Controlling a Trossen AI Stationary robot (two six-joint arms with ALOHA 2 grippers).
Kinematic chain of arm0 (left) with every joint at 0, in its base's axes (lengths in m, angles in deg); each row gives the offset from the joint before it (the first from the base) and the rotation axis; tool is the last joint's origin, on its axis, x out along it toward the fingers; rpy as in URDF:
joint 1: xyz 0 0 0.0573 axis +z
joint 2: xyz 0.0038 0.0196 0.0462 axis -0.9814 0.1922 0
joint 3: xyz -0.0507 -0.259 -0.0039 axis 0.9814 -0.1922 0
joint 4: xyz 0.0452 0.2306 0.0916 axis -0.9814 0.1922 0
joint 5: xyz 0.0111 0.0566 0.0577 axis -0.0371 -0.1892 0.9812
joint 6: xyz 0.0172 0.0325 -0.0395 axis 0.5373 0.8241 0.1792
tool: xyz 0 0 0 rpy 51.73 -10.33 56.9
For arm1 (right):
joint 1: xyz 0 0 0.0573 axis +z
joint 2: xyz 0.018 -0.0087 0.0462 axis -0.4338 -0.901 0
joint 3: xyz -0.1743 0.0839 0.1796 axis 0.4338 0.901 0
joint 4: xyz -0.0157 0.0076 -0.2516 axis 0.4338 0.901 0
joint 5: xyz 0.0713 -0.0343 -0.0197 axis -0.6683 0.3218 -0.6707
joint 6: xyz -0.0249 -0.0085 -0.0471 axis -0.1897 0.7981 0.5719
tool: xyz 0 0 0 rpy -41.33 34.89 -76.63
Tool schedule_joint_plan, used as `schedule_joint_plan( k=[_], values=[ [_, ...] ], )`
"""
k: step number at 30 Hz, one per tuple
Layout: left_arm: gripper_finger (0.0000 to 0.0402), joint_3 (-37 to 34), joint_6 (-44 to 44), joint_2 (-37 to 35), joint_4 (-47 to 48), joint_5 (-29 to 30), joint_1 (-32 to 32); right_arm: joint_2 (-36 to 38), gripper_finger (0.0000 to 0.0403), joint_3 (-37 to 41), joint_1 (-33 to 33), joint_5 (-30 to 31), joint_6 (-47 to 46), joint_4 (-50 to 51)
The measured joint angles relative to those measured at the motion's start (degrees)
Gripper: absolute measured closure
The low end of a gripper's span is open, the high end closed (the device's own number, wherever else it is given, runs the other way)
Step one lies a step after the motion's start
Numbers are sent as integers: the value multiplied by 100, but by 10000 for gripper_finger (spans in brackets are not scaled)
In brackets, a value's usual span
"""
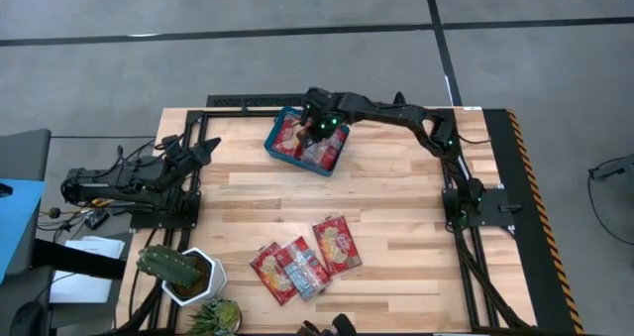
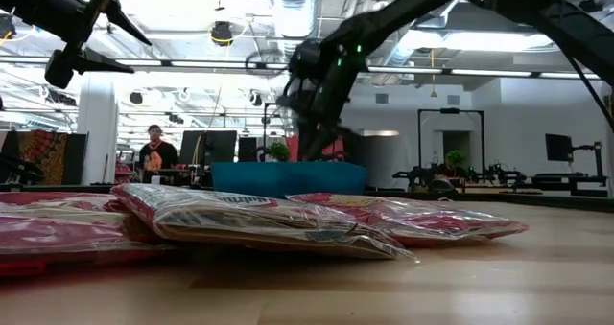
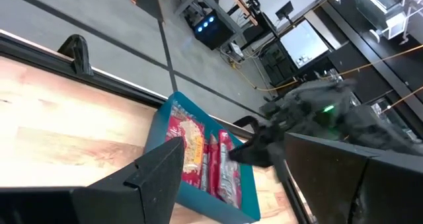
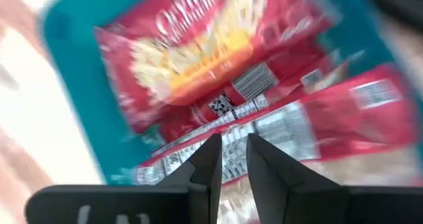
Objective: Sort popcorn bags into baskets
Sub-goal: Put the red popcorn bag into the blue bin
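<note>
The teal basket [image 1: 280,138] [image 2: 288,178] [image 3: 157,128] [image 4: 69,72] stands at the table's far edge and holds several red popcorn bags [image 1: 309,143] [image 3: 192,145] [image 4: 198,45] lying flat. Three more popcorn bags [image 1: 302,262] [image 2: 259,220] lie overlapping near the near edge. My right gripper [image 1: 317,128] [image 2: 321,124] [image 4: 232,148] hovers over the basket, pointing down, its fingers a narrow gap apart with nothing between them. My left gripper [image 1: 203,150] [image 3: 234,148] waits open at the table's left side.
A white pot with a cactus [image 1: 183,272] and a second small plant [image 1: 218,316] stand at the near left corner. Bare wood [image 1: 396,187] lies between the basket and the loose bags. A person [image 2: 153,152] sits far behind the table.
</note>
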Motion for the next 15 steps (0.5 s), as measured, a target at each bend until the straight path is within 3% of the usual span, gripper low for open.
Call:
schedule_joint_plan(
  k=[4,8,12,15],
  values=[
    [152,0,5,1,2,9,0,326,308,-377,-10,-32,244,509],
    [152,0,7,0,2,-2,0,794,308,-557,231,-42,556,1829],
    [152,0,72,0,20,-54,-1,1284,307,-448,771,-62,790,3378],
    [152,0,73,0,87,-57,0,1573,289,-45,1339,-60,573,3760]
  ],
)
